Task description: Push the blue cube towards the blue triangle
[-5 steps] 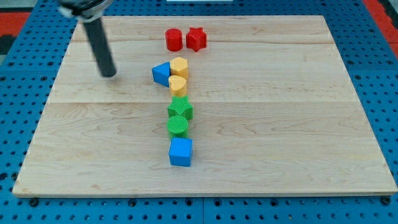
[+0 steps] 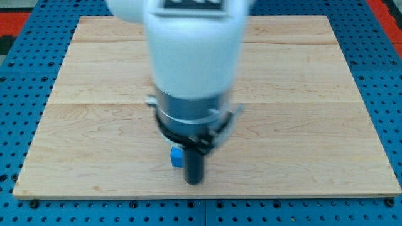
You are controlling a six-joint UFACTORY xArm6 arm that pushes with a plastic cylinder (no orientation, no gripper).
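Note:
The arm's white and grey body fills the middle of the view and hides most of the blocks. Only a corner of the blue cube (image 2: 176, 157) shows, near the board's bottom edge. My tip (image 2: 195, 181) is on the board just right of and below the blue cube, very close to it; I cannot tell whether they touch. The blue triangle is hidden behind the arm.
The wooden board (image 2: 314, 113) lies on a blue pegboard table (image 2: 389, 75). The red, yellow and green blocks are hidden behind the arm. The board's bottom edge is close below my tip.
The arm has swung from the board's upper left to the bottom centre. My tip now stands beside the blue cube, and the arm covers the column of blocks.

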